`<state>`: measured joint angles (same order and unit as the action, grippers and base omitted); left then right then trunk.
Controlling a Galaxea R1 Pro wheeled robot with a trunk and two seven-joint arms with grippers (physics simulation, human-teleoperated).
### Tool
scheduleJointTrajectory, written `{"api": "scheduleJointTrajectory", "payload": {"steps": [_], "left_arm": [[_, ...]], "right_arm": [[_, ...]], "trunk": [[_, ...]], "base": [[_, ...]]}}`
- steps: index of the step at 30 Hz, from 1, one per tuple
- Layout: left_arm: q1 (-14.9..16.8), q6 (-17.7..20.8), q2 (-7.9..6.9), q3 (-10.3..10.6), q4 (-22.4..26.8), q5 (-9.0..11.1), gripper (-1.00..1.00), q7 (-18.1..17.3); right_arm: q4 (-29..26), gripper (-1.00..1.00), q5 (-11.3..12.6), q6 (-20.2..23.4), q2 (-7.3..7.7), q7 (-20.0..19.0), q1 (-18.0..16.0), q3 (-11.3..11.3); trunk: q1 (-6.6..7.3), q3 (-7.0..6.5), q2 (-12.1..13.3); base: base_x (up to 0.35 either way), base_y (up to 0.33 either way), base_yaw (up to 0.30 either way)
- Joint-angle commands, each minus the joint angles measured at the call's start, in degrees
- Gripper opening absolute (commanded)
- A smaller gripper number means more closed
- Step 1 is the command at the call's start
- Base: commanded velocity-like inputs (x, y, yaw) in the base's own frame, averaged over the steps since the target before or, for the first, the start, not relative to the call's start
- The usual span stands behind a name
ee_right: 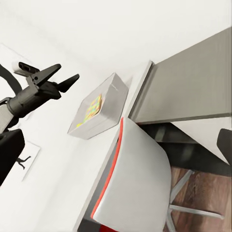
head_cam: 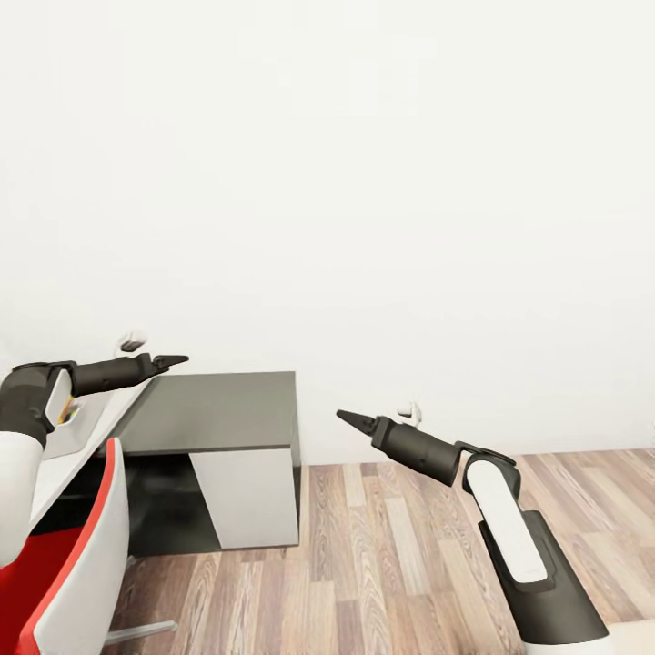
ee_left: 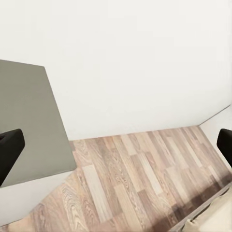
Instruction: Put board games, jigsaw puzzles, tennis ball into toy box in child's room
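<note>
While you face the white wall with both arms raised and carrying nothing, your right hand hovers over the wood-plank floor with its fingers apart, and your left hand, fingers also apart, reaches out above the counter, probably held clear for travel. Nearest you on the left is the red-and-white chair, tucked against the counter beside the lower dark grey unit. Farther back on the counter sits the toy box, with a mosaic jigsaw puzzle already lying inside it.
</note>
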<state>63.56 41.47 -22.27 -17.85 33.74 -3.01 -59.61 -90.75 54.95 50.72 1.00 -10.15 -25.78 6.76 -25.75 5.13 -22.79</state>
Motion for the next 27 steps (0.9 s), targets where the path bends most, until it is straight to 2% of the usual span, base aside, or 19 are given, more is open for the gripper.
{"api": "scheduleJointTrajectory", "payload": {"steps": [1, 12, 20, 25, 27], "left_arm": [[0.1, 0.5, 0.10, -0.3, 0.0, -0.3, 1.00, -0.3], [-0.8, 0.5, 0.22, -0.2, -0.1, -0.3, 1.00, -0.3], [-0.9, 0.5, 0.30, -0.1, 0.0, -0.3, 1.00, -0.3], [-1.2, 0.4, 1.24, -0.1, 0.0, -0.3, 1.00, -0.1], [-1.7, -0.1, 2.55, 0.0, 0.0, -0.4, 1.00, 0.2]], "right_arm": [[0.0, 1.00, -0.6, 0.1, -0.06, -0.4, -0.1, 0.0], [0.1, 1.00, -1.1, -0.1, -0.04, -0.4, -0.1, -0.1], [0.3, 1.00, -1.1, -0.1, -0.17, -0.4, -0.1, -0.1], [0.3, 1.00, -1.3, -0.2, -0.38, 0.1, -0.1, 0.0], [1.0, 1.00, -2.1, -0.2, -0.49, 0.4, -0.1, -0.1]], "trunk": [[-0.03, 0.13, -0.1], [-0.03, 0.13, -0.1], [-0.03, 0.13, -0.1], [-0.03, 0.13, -0.1], [-0.03, 0.13, -0.1]], "base": [[-0.015, -0.017, 0.000], [-0.004, -0.008, 0.000], [-0.044, -0.092, 0.000], [-0.007, -0.023, 0.000], [-0.002, -0.006, 0.000]]}}
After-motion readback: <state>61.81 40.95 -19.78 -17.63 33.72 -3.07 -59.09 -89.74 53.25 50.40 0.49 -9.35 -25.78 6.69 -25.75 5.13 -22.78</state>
